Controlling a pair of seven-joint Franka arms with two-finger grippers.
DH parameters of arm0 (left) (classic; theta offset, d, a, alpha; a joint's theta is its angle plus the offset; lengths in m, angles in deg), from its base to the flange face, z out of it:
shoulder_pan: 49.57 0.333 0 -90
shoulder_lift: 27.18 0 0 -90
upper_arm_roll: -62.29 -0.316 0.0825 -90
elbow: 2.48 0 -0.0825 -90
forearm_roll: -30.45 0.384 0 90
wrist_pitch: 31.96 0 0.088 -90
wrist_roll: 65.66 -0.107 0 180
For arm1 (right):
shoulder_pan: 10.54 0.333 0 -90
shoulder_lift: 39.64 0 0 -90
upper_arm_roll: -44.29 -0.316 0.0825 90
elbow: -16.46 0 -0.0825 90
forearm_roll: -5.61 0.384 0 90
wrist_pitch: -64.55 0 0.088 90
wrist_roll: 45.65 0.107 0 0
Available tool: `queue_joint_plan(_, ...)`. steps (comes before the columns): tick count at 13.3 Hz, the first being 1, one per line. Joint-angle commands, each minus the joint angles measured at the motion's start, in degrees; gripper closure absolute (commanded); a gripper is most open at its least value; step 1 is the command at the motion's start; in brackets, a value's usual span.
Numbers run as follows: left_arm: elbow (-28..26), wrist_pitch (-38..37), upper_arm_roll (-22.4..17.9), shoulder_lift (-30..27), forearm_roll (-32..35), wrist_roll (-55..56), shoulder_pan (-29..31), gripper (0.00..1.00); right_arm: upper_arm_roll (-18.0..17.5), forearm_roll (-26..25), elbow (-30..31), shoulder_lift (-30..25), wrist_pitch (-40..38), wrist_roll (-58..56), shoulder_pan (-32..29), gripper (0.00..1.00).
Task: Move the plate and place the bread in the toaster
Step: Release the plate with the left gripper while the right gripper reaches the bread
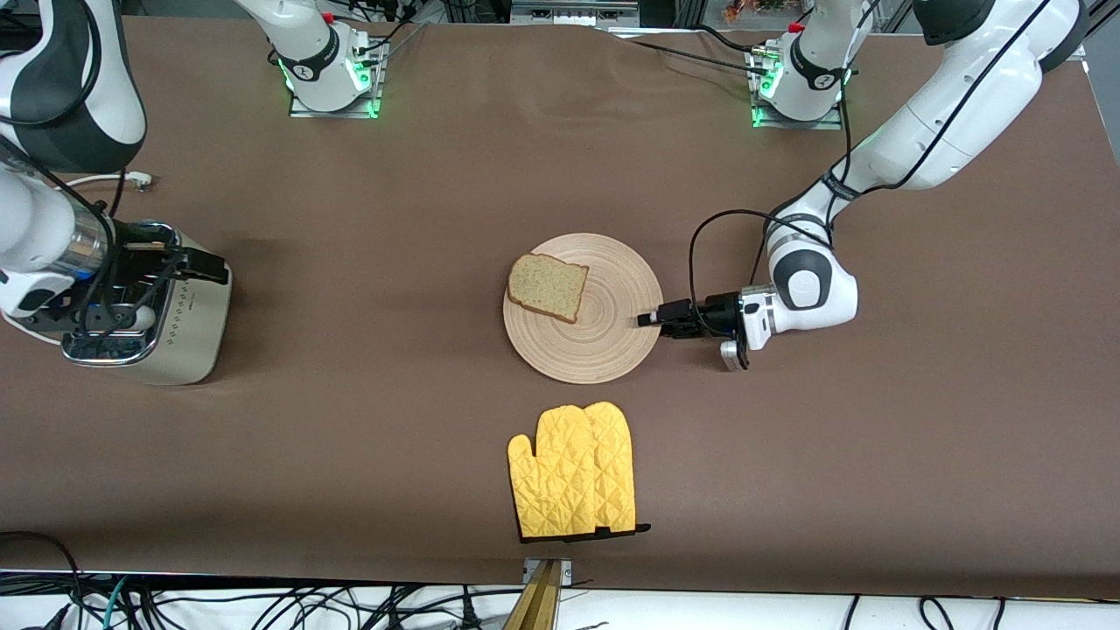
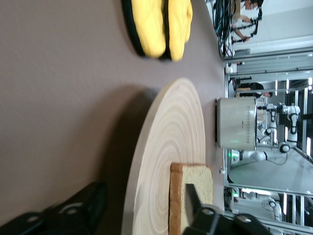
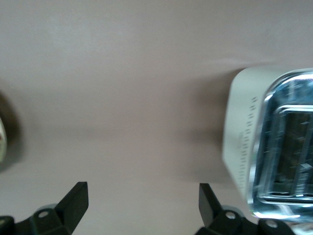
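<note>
Front view: the plate (image 1: 584, 308) sits mid-worktop with the bread (image 1: 548, 287) on the part of it toward the right arm's end. The yellow oven mitt (image 1: 575, 471) lies nearer the camera than the plate. The left gripper (image 1: 648, 320) is at the plate's rim on the left arm's side, its jaws parted, one above and one below the edge. The right gripper (image 3: 142, 200) hovers beside the toaster (image 1: 166, 315), jaws spread wide, gripping nothing.
</note>
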Motion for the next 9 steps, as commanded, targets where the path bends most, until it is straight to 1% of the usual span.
queue_joint_plan(1, -1.1, 0.4, -0.2, -3.2, -1.1, -0.8, 2.5, 0.0, -0.4, 3.0, -0.5, 1.6, 0.3, 5.8, 2.0, 0.0)
queue_joint_plan(2, -1.1, 0.4, -0.9, -3.2, -0.5, -0.8, 3.4, 0.0, -0.4, 3.7, -0.5, 3.0, 1.4, 6.7, 3.0, 0.0)
queue_joint_plan(3, -1.1, 0.4, -2.0, -3.2, 1.7, -0.7, 3.9, 0.0, -0.4, 5.7, -0.5, 3.9, 2.6, 7.7, 4.1, 0.0)
queue_joint_plan(4, -1.1, -0.2, -4.3, -3.2, 6.2, -0.7, 4.4, 0.0, -0.4, 8.3, -0.5, 4.8, 3.7, 10.1, 4.9, 0.0)
queue_joint_plan(5, -1.0, -1.7, -5.9, -3.2, 11.7, -0.2, 5.6, 0.0, -0.4, 9.5, -0.4, 5.5, 5.5, 12.9, 6.0, 0.0)
queue_joint_plan(7, 0.6, -6.0, -6.5, -3.2, 22.5, 2.6, 10.9, 0.0, -0.4, 9.6, -0.5, 7.6, 10.1, 20.1, 10.5, 0.0)
queue_joint_plan(8, 2.0, -6.9, -6.7, -3.3, 29.3, 4.4, 13.5, 0.0, -0.4, 9.6, -0.5, 8.8, 12.7, 24.8, 12.9, 0.0)
queue_joint_plan(9, 2.3, -7.8, -6.6, -4.9, 36.0, 6.5, 15.9, 0.0, -0.4, 9.6, -0.5, 10.0, 15.2, 28.7, 15.4, 0.0)
